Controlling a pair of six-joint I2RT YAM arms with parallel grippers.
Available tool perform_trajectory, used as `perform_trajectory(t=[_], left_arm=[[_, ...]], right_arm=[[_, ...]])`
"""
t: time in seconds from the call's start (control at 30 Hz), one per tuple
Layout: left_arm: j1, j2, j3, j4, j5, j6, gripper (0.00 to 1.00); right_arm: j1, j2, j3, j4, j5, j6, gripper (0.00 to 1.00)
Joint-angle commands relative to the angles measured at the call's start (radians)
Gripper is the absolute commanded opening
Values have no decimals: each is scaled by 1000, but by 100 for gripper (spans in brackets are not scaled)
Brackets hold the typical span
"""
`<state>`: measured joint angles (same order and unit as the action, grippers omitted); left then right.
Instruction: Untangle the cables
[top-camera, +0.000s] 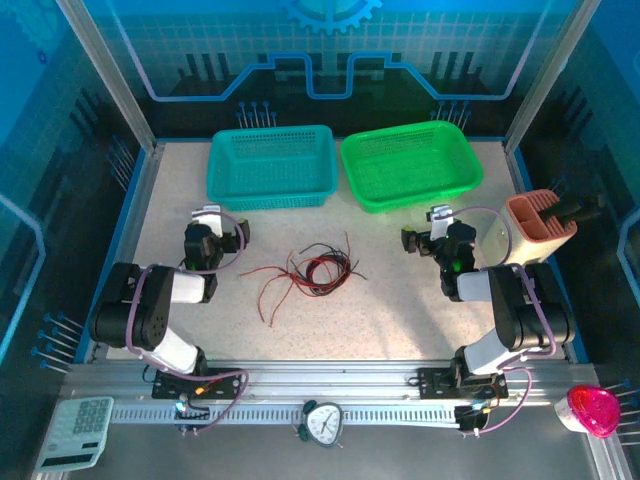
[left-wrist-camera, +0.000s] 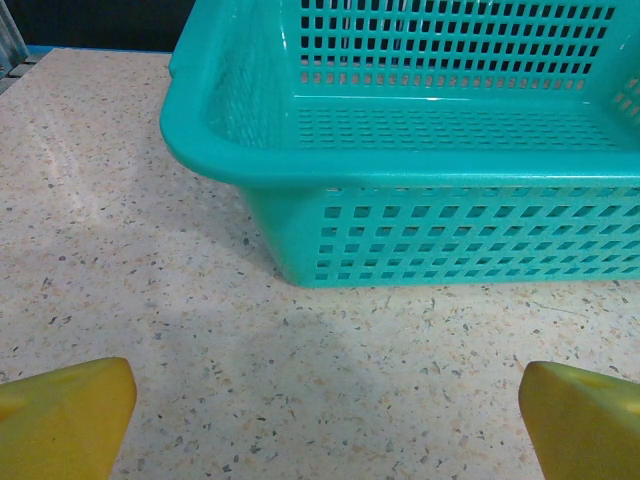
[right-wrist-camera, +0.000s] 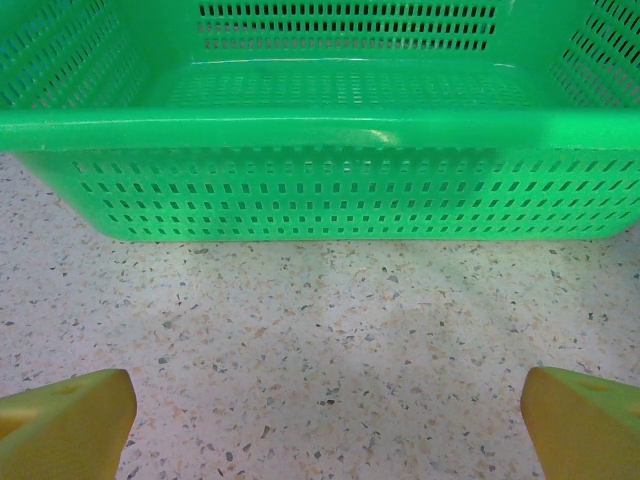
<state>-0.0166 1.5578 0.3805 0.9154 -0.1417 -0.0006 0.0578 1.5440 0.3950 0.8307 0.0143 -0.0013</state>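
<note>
A loose snarl of red and black cables (top-camera: 310, 270) lies flat on the speckled worktop (top-camera: 400, 310), midway between the two arms and in front of the teal basket (top-camera: 270, 195) and the green basket (top-camera: 415, 195). The left tool (top-camera: 208, 214) hangs with its yellow fingers (left-wrist-camera: 60, 415) set wide apart, pointed at the teal basket's rim (left-wrist-camera: 400, 170). The right tool (top-camera: 440, 215) is likewise spread, its fingers (right-wrist-camera: 585, 420) facing the green basket's wall (right-wrist-camera: 300, 190). Neither holds anything, and both are well apart from the wires.

The likely trouble lies in the first pinch. The strands are thin, they overlap, and they sit tight against the surface. Fingers closing on the middle of the heap could catch several wires at once, and the whole bundle would then drag along without any single wire coming free. A pull against a crossing could draw the loops tighter. The springy ends could also slip out of a shallow grip. And with both arms turning inward to so small a target, the two tools could crowd or knock each other.
</note>
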Motion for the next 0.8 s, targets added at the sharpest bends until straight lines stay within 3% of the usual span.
perform_trajectory(t=[0.0, 0.77], left_arm=[[2, -4, -3, 25, -10, -12, 99], [3, -4, 3, 14, -10, -13, 99]], right_arm=[[-10, -10, 19, 19, -9, -11, 100], [-15, -10, 21, 13, -14, -8, 100]])
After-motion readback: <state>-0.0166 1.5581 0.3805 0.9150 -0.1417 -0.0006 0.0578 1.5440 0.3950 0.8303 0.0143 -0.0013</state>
